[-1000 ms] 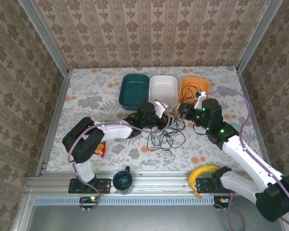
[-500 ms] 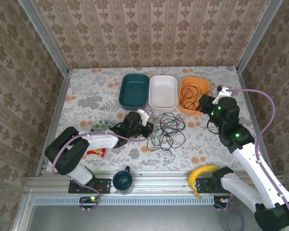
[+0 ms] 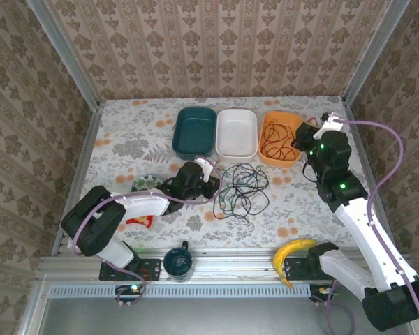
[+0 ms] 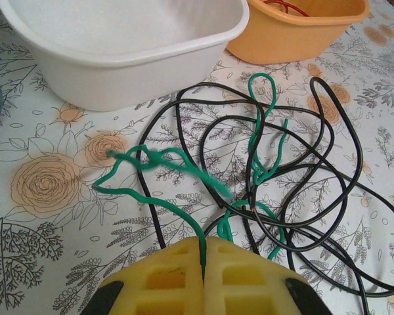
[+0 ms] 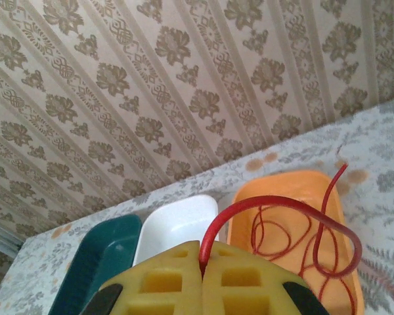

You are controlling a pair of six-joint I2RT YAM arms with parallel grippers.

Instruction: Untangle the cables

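Looking over the table (image 3: 126,139), we are finding the red cable (image 5: 276,210) trailing into the orange bin (image 3: 264,139), clamped above it in our right gripper (image 5: 202,252). The tangle (image 3: 241,192) is lying just right of our left gripper (image 4: 203,246), which is pinching the green cable (image 4: 157,161); the left arm is nearer.

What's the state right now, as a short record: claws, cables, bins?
left claw: shut on green cable, low by the pile
right claw: shut on red cable, raised near orange bin
red cable: rest coiled in orange bin
pile: black cable looped with green cable on table, near white bin
white bin: empty
teal bin: empty
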